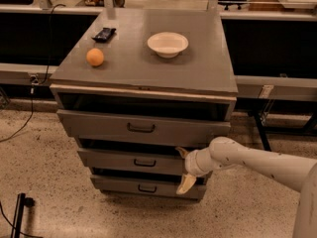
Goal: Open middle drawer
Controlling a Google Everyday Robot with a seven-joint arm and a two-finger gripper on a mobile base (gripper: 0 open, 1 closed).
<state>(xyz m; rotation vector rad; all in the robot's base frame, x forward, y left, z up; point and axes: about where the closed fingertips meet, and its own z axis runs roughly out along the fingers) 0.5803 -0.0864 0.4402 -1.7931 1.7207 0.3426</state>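
Note:
The middle drawer point(119, 160) is a grey front of medium height with a small dark bar handle point(144, 162). It sits between the tall top drawer point(99, 125) and the small bottom drawer point(119, 185). All three stand slightly out of the grey cabinet. My gripper point(184, 168) is at the right end of the middle drawer's front, well right of the handle. It is open, with one pale finger point(181, 152) at the drawer's upper edge and the other point(186, 184) hanging below it. My white arm point(257, 165) reaches in from the right.
On the cabinet top point(133, 73) lie an orange point(95, 57), a white bowl point(168, 43) and a dark packet point(104, 33). Dark benches stand behind. A cable point(20, 128) and a black post point(17, 214) are on the speckled floor at left.

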